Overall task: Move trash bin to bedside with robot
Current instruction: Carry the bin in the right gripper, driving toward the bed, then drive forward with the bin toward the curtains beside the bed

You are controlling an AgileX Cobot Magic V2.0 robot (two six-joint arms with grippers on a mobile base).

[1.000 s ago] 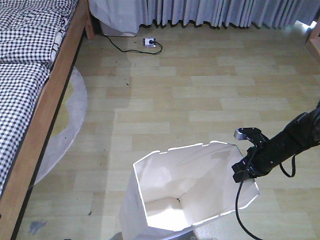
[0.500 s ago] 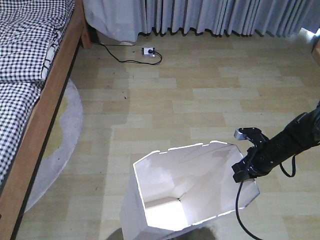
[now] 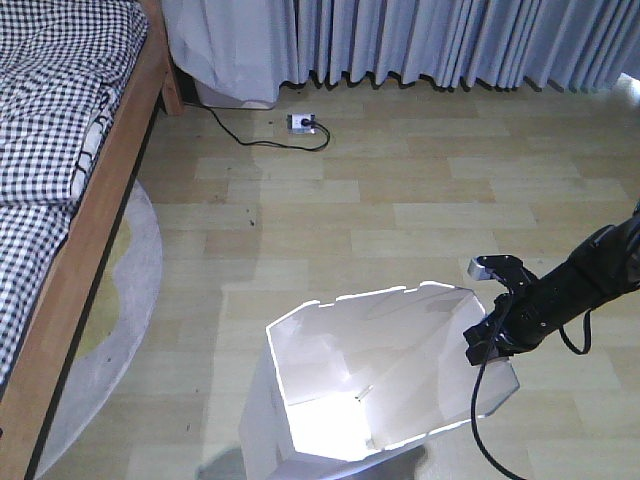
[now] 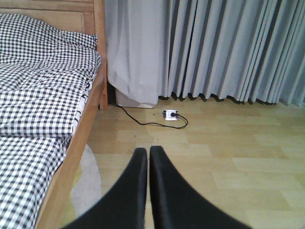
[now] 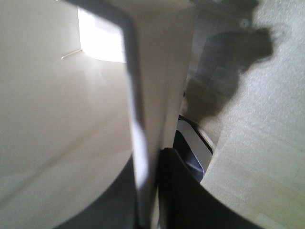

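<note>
The white trash bin [image 3: 340, 400] is held up off the floor at the bottom centre of the front view, its cream inside showing. My right gripper [image 3: 490, 345], on the black robot arm from the right, is shut on the bin's right rim; in the right wrist view the rim wall [image 5: 143, 119] runs between the jaws of that gripper [image 5: 152, 191]. The bedside, a light wooden bed frame [image 3: 100, 190] with checked bedding [image 3: 50, 80], lies along the left. My left gripper [image 4: 148, 155] is shut and holds nothing, pointing at the floor beside the bed frame [image 4: 81, 138].
A pale round rug [image 3: 130, 300] lies partly under the bed. A white power strip [image 3: 303, 123] with a black cable sits near the grey curtains [image 3: 450, 40] along the far wall. Wooden floor stretches between bin and bed.
The whole view has shifted: the power strip, curtains and bed have slid down in the frame. The bin and the right gripper keep the same place in the picture.
</note>
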